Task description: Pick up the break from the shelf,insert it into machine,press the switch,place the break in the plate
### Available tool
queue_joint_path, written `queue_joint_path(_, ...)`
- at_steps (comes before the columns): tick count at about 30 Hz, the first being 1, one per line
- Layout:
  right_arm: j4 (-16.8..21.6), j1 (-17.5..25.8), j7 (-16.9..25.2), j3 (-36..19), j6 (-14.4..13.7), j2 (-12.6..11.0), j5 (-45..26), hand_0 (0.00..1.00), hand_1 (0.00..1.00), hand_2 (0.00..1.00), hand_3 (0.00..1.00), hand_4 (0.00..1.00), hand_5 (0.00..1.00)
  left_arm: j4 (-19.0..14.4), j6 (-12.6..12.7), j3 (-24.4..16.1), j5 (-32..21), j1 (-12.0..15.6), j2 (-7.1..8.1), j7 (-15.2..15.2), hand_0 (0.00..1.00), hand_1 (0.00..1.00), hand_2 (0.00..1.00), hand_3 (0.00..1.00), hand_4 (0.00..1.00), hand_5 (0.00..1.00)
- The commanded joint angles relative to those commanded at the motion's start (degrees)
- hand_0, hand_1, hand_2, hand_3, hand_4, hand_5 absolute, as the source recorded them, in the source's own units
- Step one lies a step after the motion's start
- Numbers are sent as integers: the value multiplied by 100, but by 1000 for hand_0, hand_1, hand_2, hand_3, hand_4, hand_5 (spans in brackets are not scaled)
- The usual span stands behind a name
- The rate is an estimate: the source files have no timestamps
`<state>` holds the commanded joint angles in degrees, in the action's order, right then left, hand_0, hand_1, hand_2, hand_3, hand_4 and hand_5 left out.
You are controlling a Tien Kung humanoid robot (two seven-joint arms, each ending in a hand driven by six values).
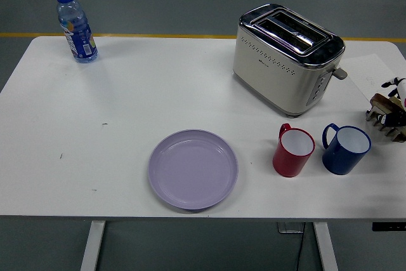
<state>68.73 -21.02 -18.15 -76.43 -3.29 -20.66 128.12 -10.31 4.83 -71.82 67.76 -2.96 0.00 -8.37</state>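
One wooden slotted shelf [387,118] sits at the counter's right edge, cut off by the frame; whether bread is in it cannot be told. Right hand [394,84] barely in view just above the shelf, only a small black-and-white bit showing at the frame's right edge; fingers' state cannot be told. Left hand out of view. One cream and chrome toaster [287,58] stands on the far right part of the counter [127,106], two slots on top, lever on its right end. One lilac plate [193,169] near the front edge, centre, nothing on it. Two mugs right of the plate: one red mug [293,151], one blue mug [345,149], side by side, apart, both upright. One water bottle [76,26] with blue cap at far left corner, upright.
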Motion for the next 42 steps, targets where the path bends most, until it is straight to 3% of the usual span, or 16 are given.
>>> queue_joint_path(1, -40, -19, 6, 24, -41, 3, 21, 451, 473, 485, 591, 742, 64, 0, -1, 13, -6, -3, 0, 0, 719, 790, 819, 734, 434, 958)
queue_joint_path(7, -171, -79, -15, 93, -192, 11, 92, 451, 473, 485, 591, 742, 64, 0, 3, 22, -20, -10, 0, 1, 719, 790, 819, 734, 434, 958)
queue_joint_path(8, -198, -87, -27, 105, -218, 12, 96, 403, 436, 456, 548, 628, 2, 0, 3, 27, -26, -10, 0, 3, 718, 790, 817, 733, 434, 959)
queue_joint_path(13, -287, -113, 16, 132, -230, 25, 188, 403, 436, 456, 548, 628, 2, 0, 6, 25, -23, -10, 0, 1, 718, 790, 817, 733, 434, 959)
queue_joint_path(14, -308, -119, 15, 140, -219, 26, 188, 335, 399, 441, 520, 528, 2, 0, 6, 29, -26, -10, 0, 1, 718, 789, 816, 733, 434, 958)
queue_joint_path(18, -350, -131, 17, 154, -222, 28, 188, 335, 399, 441, 520, 528, 2, 0, 6, 28, -19, -12, 0, -1, 718, 789, 816, 733, 434, 958)
queue_joint_path(23, -367, -136, 55, 160, -463, 22, 188, 338, 386, 435, 498, 491, 2, 0, 4, 18, -2, -10, 0, -3, 718, 788, 816, 733, 434, 958)
queue_joint_path(31, -97, -146, 351, 69, -1172, -126, 188, 358, 359, 411, 470, 481, 2, 0, 6, -2, 12, -3, 0, -1, 718, 788, 815, 732, 435, 957)
queue_joint_path(38, 372, -140, 487, -106, -1309, -341, 150, 328, 333, 396, 461, 502, 2, 0, 5, -50, 61, 18, 0, -11, 716, 788, 815, 731, 435, 957)
queue_joint_path(42, 769, -237, 589, -160, -1538, -495, -54, 328, 333, 396, 461, 502, 2, 0, 2, -87, 110, 40, 0, -19, 716, 788, 815, 731, 435, 957)
